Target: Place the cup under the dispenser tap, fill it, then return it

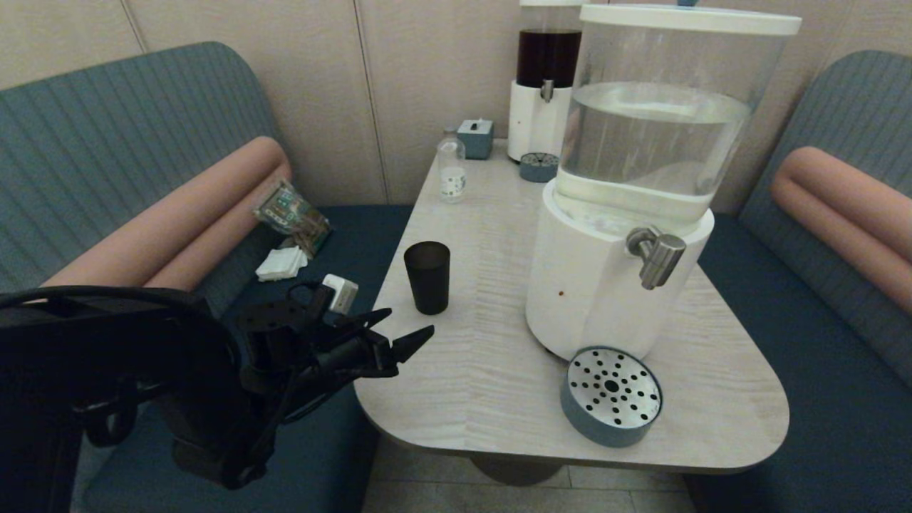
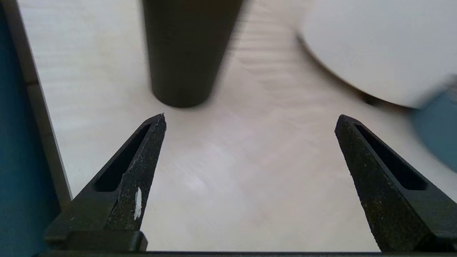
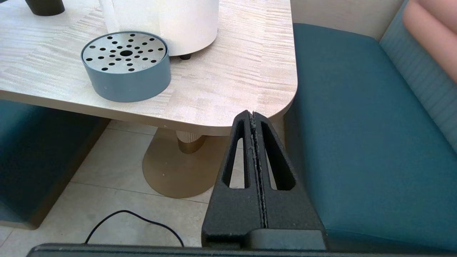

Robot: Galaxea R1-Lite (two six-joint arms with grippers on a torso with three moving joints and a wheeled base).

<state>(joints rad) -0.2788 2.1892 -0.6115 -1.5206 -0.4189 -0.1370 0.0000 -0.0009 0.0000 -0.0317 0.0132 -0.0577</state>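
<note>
The matte black cup [image 1: 427, 276] stands upright on the pale wood table [image 1: 484, 370], left of the big white-based dispenser [image 1: 605, 278]. The brushed-steel dispenser tap [image 1: 659, 255] juts out over a round blue drip tray [image 1: 611, 395]. My left gripper [image 1: 406, 329] hovers open at the table's left edge, just short of the cup and apart from it. In the left wrist view the cup [image 2: 187, 50] stands ahead of the open left gripper [image 2: 250, 119], nothing between the fingers. The right gripper [image 3: 252, 115] is shut and empty, low off the table's near right corner.
At the back stand a slimmer dark-liquid dispenser [image 1: 545, 78] with a small drip tray [image 1: 539, 167], a small clear bottle [image 1: 452, 171] and a blue box [image 1: 475, 138]. Teal benches flank the table; packets and tissues [image 1: 288, 235] lie on the left seat.
</note>
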